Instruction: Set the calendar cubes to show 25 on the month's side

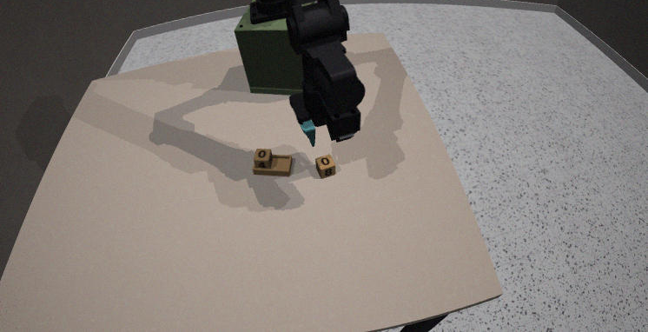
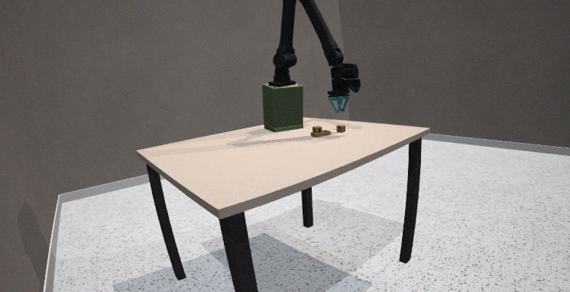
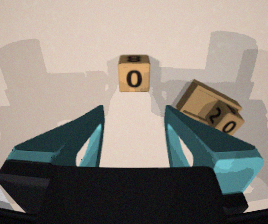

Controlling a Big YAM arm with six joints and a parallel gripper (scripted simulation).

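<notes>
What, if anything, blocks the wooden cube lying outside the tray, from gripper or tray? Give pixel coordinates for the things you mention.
Nothing visible: the open teal-fingered gripper (image 2: pixel 340 111) (image 3: pixel 134 112) hangs above the loose wooden cube (image 1: pixel 325 166) (image 2: pixel 340 128) (image 3: pixel 134 79), and bare tabletop separates that from the brown wooden tray's (image 1: pixel 281 165) (image 2: pixel 325 133) unfilled half.

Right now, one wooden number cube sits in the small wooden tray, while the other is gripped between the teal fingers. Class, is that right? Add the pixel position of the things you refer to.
The other wooden number cube (image 1: pixel 325 166) (image 2: pixel 340 128) (image 3: pixel 134 79) isn't gripped: the exterior view shows it on the table, below the teal fingers. The rest stands.
</notes>
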